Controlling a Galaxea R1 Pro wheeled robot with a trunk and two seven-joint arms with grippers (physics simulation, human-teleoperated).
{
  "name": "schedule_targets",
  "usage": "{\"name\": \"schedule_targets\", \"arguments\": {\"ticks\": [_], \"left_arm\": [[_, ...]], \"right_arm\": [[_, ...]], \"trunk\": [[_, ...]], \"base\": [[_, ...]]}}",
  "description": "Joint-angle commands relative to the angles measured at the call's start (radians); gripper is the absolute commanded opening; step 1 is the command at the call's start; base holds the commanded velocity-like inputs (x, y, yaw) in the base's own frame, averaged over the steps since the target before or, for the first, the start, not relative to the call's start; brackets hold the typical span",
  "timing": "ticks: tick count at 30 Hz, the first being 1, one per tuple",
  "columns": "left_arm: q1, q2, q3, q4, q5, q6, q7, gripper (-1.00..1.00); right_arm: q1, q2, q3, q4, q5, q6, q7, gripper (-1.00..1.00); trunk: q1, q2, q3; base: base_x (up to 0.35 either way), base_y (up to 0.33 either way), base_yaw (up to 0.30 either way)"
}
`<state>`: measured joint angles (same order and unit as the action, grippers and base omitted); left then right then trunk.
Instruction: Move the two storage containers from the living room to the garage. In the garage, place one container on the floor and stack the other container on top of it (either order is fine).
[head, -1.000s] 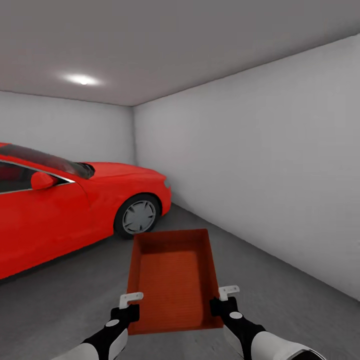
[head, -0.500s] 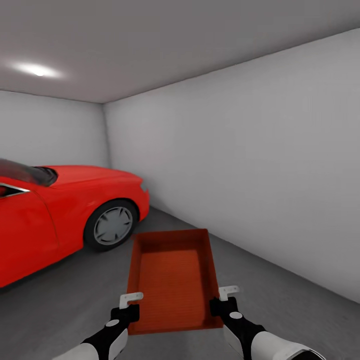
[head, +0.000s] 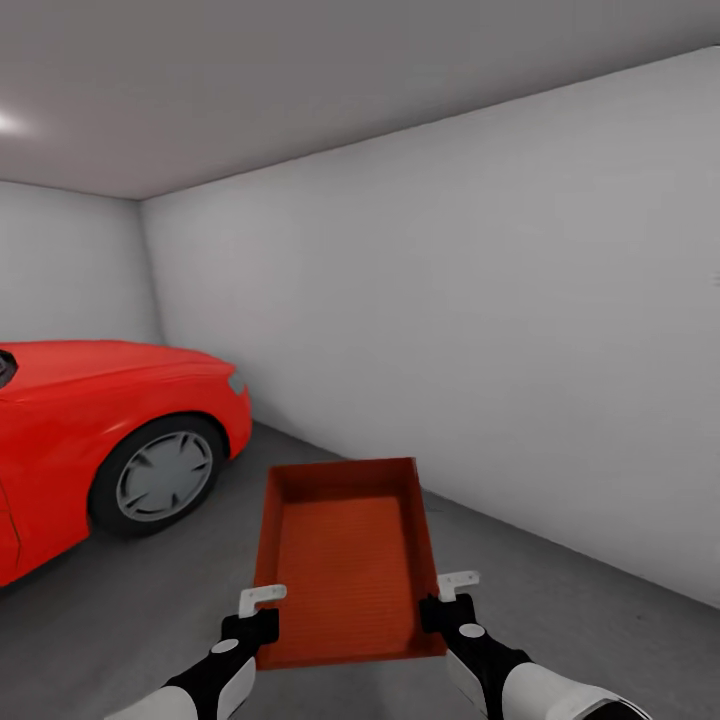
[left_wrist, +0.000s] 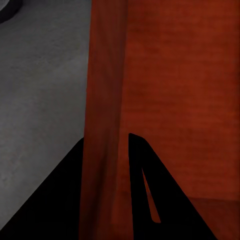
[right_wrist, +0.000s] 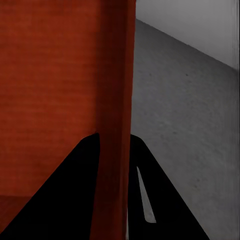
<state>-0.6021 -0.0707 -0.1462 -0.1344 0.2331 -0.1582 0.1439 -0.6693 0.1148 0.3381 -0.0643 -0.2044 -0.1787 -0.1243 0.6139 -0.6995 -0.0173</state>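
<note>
Both pincers (head: 262, 598) clamping container (head: 345, 555), view swung right

Red car (head: 100, 440) cut off at the picture's left edge, rear hidden, ceiling light (head: 5, 123) mostly cropped.

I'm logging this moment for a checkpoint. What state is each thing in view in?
Bin: open-top, empty, held level above the floor.
Left hand: shut on the bin's left wall.
Right hand: shut on the bin's right wall.
Car: parked on the floor.
</note>
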Motion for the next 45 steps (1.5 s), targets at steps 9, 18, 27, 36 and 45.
{"name": "schedule_targets", "arguments": {"ticks": [9, 18, 27, 36, 45], "left_arm": [[-0.001, -0.008, 0.043, 0.001, 0.011, -0.001, 0.003, -1.00], [-0.001, -0.008, 0.043, 0.001, 0.011, -0.001, 0.003, -1.00], [-0.001, -0.008, 0.043, 0.001, 0.011, -0.001, 0.003, -1.00], [-0.001, -0.008, 0.043, 0.001, 0.011, -0.001, 0.003, -1.00], [-0.001, -0.008, 0.043, 0.001, 0.011, -0.001, 0.003, -1.00]], "right_arm": [[-0.001, 0.012, -0.073, -0.054, -0.007, -0.001, -0.003, -1.00], [-0.001, 0.012, -0.073, -0.054, -0.007, -0.001, -0.003, -1.00], [-0.001, 0.012, -0.073, -0.054, -0.007, 0.001, -0.003, -1.00], [-0.001, 0.012, -0.073, -0.054, -0.008, 0.001, -0.003, -1.00], [-0.001, 0.012, -0.073, -0.054, -0.009, 0.001, -0.003, -1.00]], "trunk": [[0.001, -0.001, -0.002], [0.001, -0.001, -0.002], [0.001, -0.001, -0.002], [0.001, -0.001, -0.002], [0.001, -0.001, -0.002]], "base": [[0.322, 0.000, -0.282], [0.322, 0.033, -0.284], [0.322, 0.082, -0.108], [0.322, 0.109, -0.033], [0.322, 0.132, -0.252]]}}
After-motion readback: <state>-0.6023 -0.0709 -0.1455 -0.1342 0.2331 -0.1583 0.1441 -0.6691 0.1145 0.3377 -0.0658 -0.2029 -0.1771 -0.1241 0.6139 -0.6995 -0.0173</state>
